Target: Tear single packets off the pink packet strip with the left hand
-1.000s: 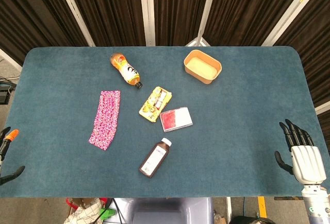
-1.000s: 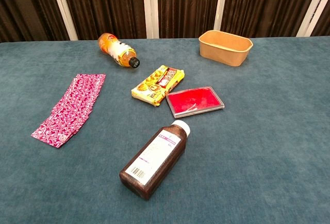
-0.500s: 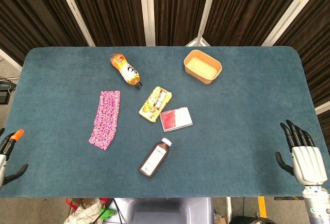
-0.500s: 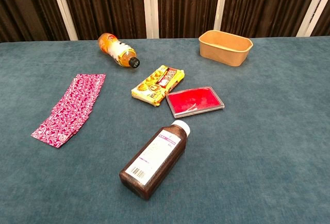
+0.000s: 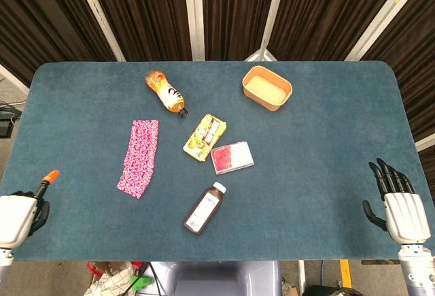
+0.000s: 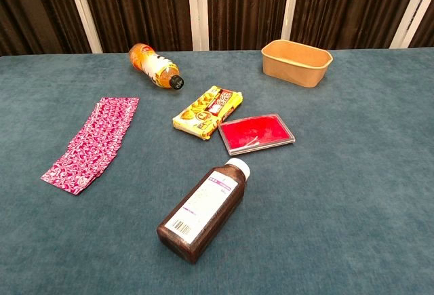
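Note:
The pink packet strip lies flat on the blue table, left of centre; the chest view shows the pink packet strip at its left side. My left hand is at the table's near left corner, well short of the strip and holding nothing; an orange-tipped finger points up and how the rest of the hand lies is hard to make out. My right hand hovers at the near right edge with fingers spread and nothing in it. Neither hand appears in the chest view.
An orange drink bottle lies beyond the strip. A yellow snack pack, a red flat case and a brown medicine bottle sit mid-table. A tan paper bowl stands at the back right.
My left hand has come down and inward at the near left corner, showing more of its white back. The right hand and all objects stay put.

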Controlling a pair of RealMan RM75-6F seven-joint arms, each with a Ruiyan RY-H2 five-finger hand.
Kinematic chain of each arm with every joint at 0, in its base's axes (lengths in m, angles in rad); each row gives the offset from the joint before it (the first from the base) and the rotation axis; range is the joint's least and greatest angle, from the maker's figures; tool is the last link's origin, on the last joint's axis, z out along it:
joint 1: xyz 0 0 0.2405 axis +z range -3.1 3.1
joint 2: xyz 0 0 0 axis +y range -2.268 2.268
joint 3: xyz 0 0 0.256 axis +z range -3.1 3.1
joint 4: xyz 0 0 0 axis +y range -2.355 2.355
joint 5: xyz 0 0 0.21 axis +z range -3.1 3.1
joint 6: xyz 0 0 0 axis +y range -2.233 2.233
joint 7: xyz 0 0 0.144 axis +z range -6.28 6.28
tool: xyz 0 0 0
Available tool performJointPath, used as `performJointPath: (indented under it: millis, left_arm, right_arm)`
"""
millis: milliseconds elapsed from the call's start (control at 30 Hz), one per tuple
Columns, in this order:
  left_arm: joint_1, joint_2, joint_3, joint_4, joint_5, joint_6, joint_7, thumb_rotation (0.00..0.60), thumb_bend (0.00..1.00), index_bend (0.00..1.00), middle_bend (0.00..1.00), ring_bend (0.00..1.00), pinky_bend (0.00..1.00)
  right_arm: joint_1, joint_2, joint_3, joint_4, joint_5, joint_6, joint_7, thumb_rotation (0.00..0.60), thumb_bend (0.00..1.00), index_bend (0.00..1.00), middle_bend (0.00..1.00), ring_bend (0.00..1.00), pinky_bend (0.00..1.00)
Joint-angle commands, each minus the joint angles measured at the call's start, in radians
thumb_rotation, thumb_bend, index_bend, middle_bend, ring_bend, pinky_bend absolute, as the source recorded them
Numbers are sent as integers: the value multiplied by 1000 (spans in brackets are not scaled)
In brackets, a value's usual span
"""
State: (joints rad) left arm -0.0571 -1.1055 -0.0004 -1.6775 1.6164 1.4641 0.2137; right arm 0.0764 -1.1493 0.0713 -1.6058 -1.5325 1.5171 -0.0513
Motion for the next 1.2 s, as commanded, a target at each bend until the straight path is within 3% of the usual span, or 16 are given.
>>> performJointPath:
  millis: [33,233,467,900,1200]
  left_arm:
    - [-42,1,7,-27,-27,-87,35,600,878,157,879,709,651]
    - [-126,10,-5,-93,-159,-281,150,600,899,157,884,721,653]
    - [-197,-22,-25,-108,-289,-401,261,600,899,158,884,721,653]
    - [-317,-112,-52,-81,-466,-505,419,600,898,161,885,721,653]
    - [-366,-166,-39,-53,-506,-529,462,600,899,167,884,721,653]
  right_arm:
    - [0,-1,-1,0,-1,1,-3,600,411,32,56,106,152]
    - [-4,-1,-1,1,-1,7,-1,600,411,32,56,106,152]
    - [-5,1,1,1,0,9,4,600,411,32,55,106,152]
    - [-4,1,5,4,9,6,7,600,411,32,56,106,152]
    - [-6,3,7,8,17,5,20,600,411,32,55,106,152]
